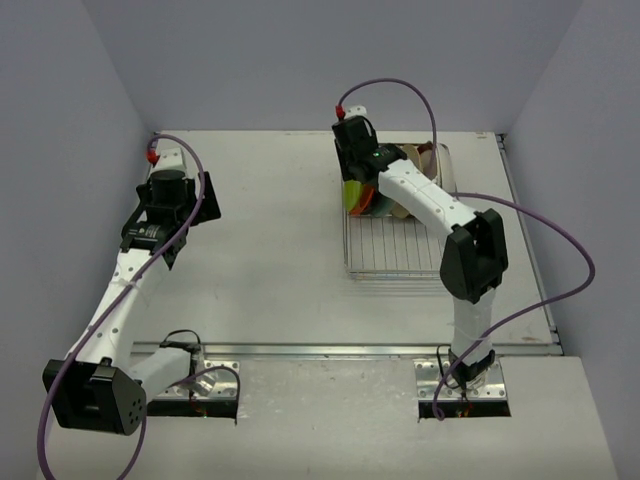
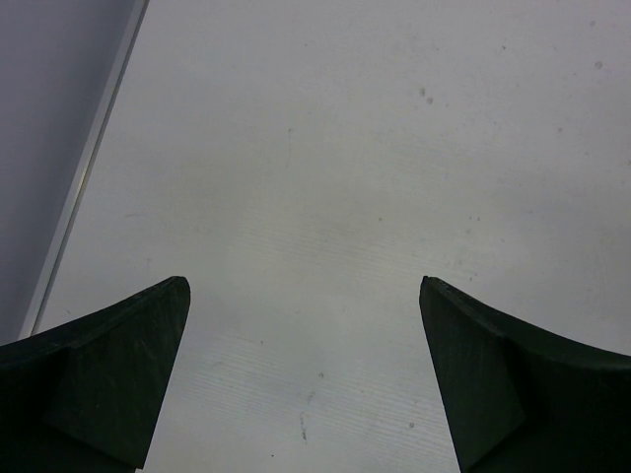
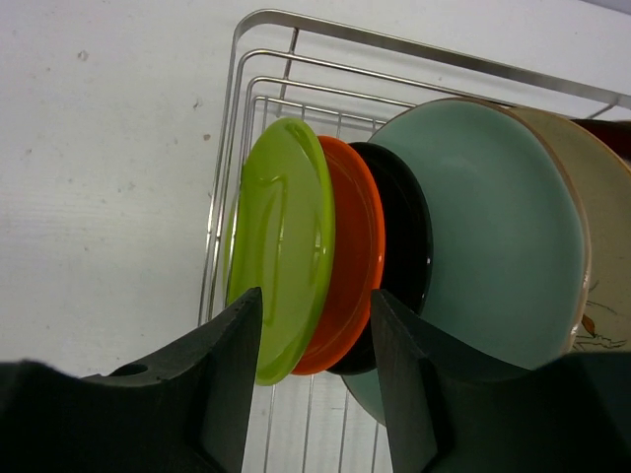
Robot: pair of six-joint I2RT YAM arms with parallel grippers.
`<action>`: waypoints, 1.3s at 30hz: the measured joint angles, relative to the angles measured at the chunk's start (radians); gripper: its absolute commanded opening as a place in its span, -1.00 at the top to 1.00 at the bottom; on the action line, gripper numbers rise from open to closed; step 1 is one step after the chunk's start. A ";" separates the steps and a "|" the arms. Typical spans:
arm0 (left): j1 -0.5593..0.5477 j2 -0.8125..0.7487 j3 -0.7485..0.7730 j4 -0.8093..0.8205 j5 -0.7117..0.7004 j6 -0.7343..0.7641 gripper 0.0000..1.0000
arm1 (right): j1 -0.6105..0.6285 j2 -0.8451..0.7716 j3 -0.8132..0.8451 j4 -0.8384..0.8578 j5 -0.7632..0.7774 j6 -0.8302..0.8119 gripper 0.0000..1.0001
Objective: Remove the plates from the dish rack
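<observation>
The silver wire dish rack holds several plates on edge: lime green, orange, black, pale teal and cream. My right gripper is at the lower rims of the lime green and orange plates, one finger on each side, the jaws partly closed. Whether the fingers press on the rims I cannot tell. From above, the right gripper sits over the plates at the far end of the dish rack. My left gripper is wide open over bare table, holding nothing.
The near half of the rack shows only bare wires. The left gripper hovers at the table's left side, near the left wall. Purple cables loop from both arms. A metal rail runs along the table's near edge.
</observation>
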 measured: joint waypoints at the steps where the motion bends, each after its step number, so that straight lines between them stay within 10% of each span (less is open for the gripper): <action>1: 0.000 0.002 0.000 0.000 -0.005 -0.001 -1.00 | 0.000 0.008 0.000 -0.003 0.002 0.006 0.04; 21: 0.000 0.016 0.000 -0.002 -0.062 -0.014 -1.00 | -0.010 0.098 0.017 -0.035 0.049 0.055 0.99; 39: 0.000 0.040 0.002 -0.003 -0.069 -0.018 -1.00 | 0.011 -0.097 0.002 0.064 0.136 -0.101 1.00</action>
